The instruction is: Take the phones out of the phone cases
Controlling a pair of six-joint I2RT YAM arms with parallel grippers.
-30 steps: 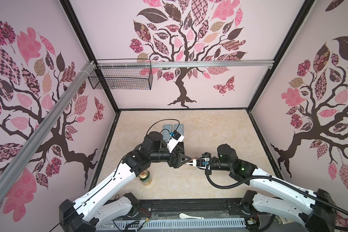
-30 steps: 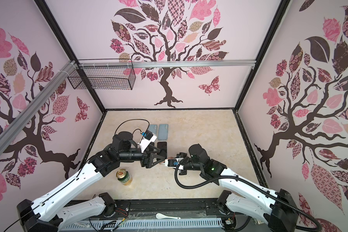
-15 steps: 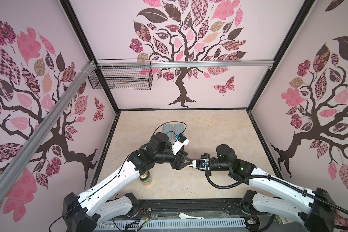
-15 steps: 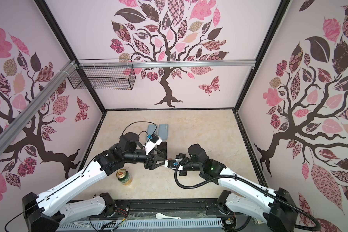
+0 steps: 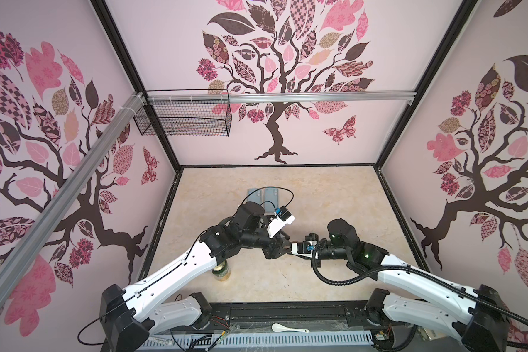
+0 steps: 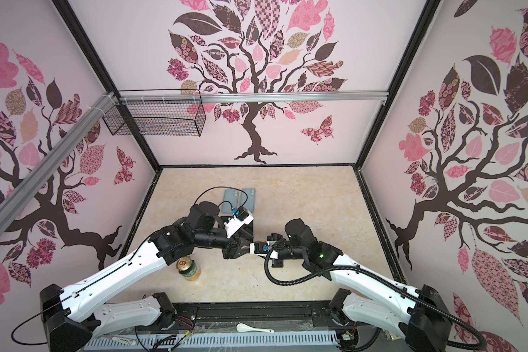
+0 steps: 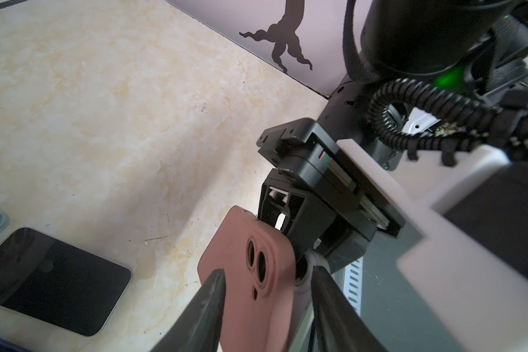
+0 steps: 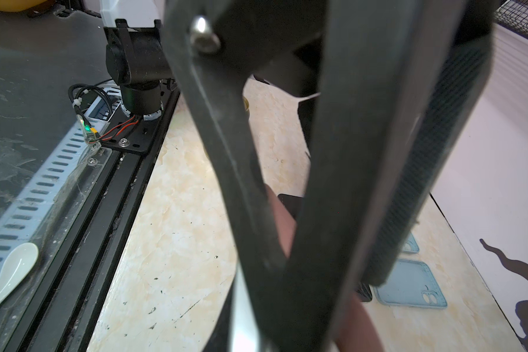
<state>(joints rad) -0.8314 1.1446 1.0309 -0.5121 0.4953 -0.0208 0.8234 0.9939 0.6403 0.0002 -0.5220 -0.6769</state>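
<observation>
Nearest: left gripper [image 7: 267,272], jaws part-spread, straddling phone case [image 7: 247,268]; gap shows at one finger, no firm pinch seen. Case long axis runs straight ahead from fingertips, camera-cutout end farthest. At that end, right gripper [image 7: 282,222] clamped on case, holding it clear of table [image 7: 104,122]. Phone inside: cannot tell. No brand legible on case. Beyond, to side: black phone [image 7: 52,274] flat on table. Can [image 6: 189,268] label unreadable.

Matt pink phone case [image 7: 250,292] (rubbery-looking); glossy black phone [image 7: 52,274] screen.
</observation>
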